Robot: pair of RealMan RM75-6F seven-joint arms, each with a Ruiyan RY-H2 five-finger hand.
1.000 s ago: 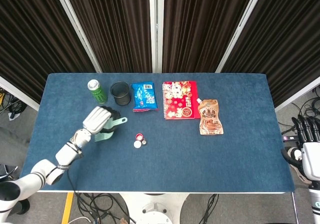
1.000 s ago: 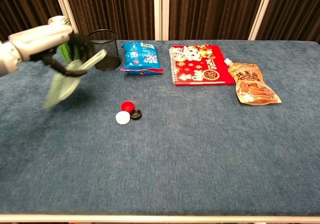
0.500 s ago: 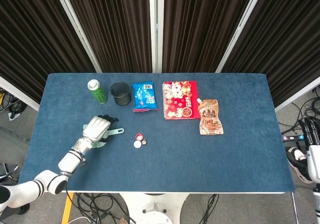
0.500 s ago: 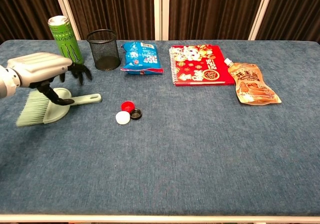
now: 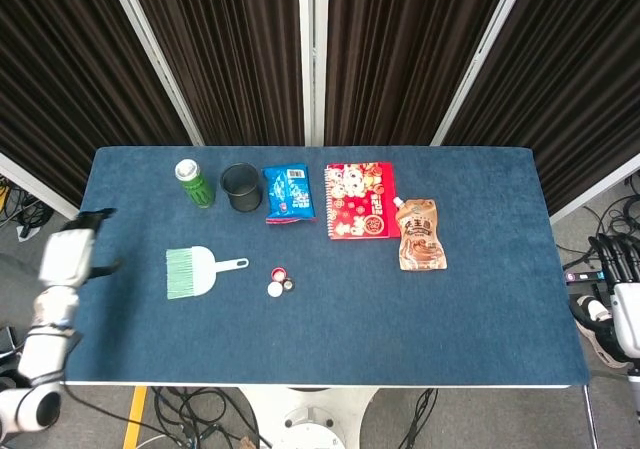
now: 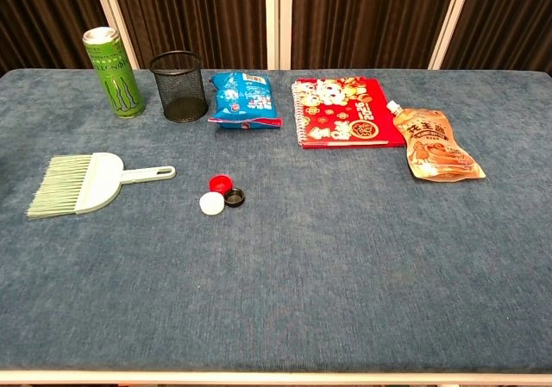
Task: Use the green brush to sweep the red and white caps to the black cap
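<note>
Brush: the green brush (image 6: 90, 182) lies flat on the blue table (image 6: 345, 258), left of centre, with no hand touching it.
Long axis: it runs left to right, bristles pointing left, the thin handle pointing right towards the caps.
Caps: the red cap (image 6: 221, 183), white cap (image 6: 210, 202) and black cap (image 6: 234, 197) sit in one tight cluster just right of the handle tip, apparently touching one another.
Left hand: the left hand (image 5: 68, 259) hovers at the table's left edge, well apart from the brush, which lies to its right; it holds nothing, but motion blur hides how its fingers are spread.
Right hand: the right hand (image 5: 622, 294) hangs off the table's right side, far from everything, holding nothing, fingers loosely apart.
Nearer hand: the left, by a wide margin.
Change: half a second ago the left hand was over the brush; it has since let go and pulled back leftward.
</note>
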